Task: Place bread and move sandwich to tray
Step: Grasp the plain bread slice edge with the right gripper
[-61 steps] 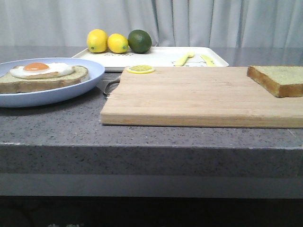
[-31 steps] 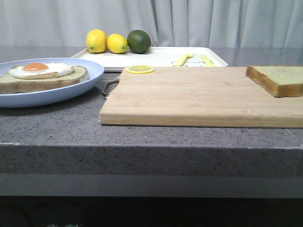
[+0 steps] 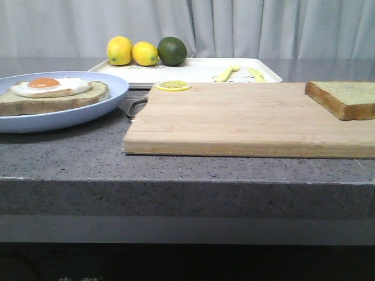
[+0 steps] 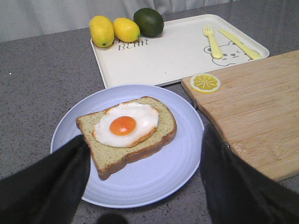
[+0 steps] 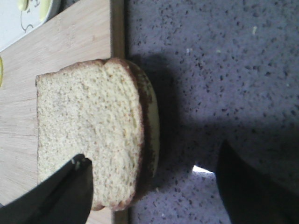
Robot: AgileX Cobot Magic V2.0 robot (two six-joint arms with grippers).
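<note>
1. Nearest the robot, a wooden cutting board lay on the grey speckled counter, filling the middle and right of the front view.
2. The bread rested flat at the board's far right end, its crust hanging over the board's edge. The right gripper hung above it with its jaws spread wide, one finger over the slice's face and the other over bare counter beyond the crust, gripping nothing.
3. On the left, just beside the board, sat the pale-blue plate carrying the sandwich, so far one slice topped with a fried egg. The left gripper hovered over it, fingers wide apart on either side of the plate and empty.
4. A lemon slice lay on the board's far left corner, between the plate and the tray.
5. Farthest back stood the white tray, behind both plate and board. Two lemons and an avocado crowded its left end, and a yellow fork and knife lay at its right, leaving the middle bare.
</note>
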